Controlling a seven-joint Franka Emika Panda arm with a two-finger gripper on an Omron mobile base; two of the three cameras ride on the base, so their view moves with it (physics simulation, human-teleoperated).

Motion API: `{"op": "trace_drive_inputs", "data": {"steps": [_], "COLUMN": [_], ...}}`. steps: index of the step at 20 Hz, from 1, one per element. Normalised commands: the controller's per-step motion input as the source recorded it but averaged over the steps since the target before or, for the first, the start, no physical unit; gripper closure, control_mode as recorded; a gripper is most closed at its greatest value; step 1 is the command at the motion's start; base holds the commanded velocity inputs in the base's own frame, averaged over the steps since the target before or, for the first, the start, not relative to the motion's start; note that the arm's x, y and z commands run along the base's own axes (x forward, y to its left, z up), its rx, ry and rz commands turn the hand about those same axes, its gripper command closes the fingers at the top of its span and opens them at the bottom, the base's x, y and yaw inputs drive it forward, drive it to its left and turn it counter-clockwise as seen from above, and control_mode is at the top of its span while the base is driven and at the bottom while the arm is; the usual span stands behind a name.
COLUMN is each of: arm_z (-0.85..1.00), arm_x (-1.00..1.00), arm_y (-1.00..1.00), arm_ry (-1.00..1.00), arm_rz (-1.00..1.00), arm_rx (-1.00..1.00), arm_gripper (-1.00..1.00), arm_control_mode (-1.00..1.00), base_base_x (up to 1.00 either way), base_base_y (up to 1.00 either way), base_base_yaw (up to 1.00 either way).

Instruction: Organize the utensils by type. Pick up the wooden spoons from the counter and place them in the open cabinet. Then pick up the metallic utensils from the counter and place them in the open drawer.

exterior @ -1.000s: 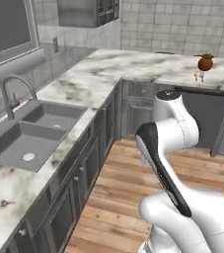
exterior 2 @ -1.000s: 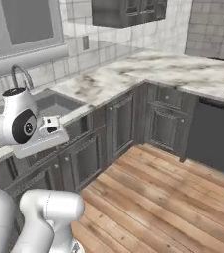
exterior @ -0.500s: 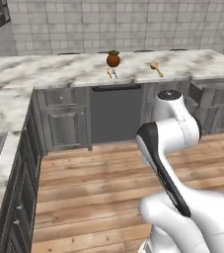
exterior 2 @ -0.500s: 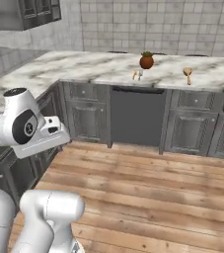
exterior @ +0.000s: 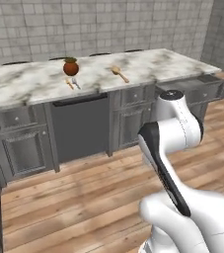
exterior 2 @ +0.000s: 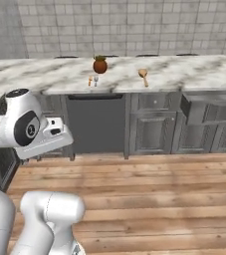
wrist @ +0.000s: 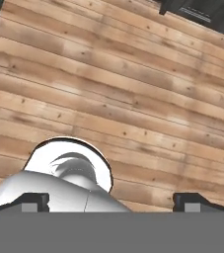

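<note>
Two slim forks (exterior: pixel 72 83), one orange and one grey steel, lie side by side just below a round brown potted plant (exterior: pixel 70 66) in the upper left of the left base view, on the veined white marble table (exterior: pixel 29 81). A light-brown wooden spoon (exterior: pixel 119 73) with an oval bowl lies well apart from them, near the upper middle. At the right edge a shallow drawer (exterior: pixel 202 87) with a dark grey front stands pulled out. In the hand view the tool (wrist: pixel 111 201) points at plank wood flooring (wrist: pixel 133 99), its dark tips wide apart and holding nothing.
</note>
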Motion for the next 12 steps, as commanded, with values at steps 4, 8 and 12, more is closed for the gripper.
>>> {"op": "trace_drive_inputs", "data": {"steps": [4,8,12], "arm_z": [0.00,0.00,0.00], "arm_x": [0.00,0.00,0.00], "arm_y": [0.00,0.00,0.00], "arm_ry": [0.00,0.00,0.00], "arm_rz": [0.00,0.00,0.00], "arm_rx": [0.00,0.00,0.00], "arm_gripper": [-1.00,-1.00,-1.00], "arm_control_mode": [1.00,1.00,1.00], "base_base_x": [1.00,1.00,0.96], "base_base_y": [0.04,-0.01,-0.20], "base_base_yaw": [-0.15,0.00,0.01]}}
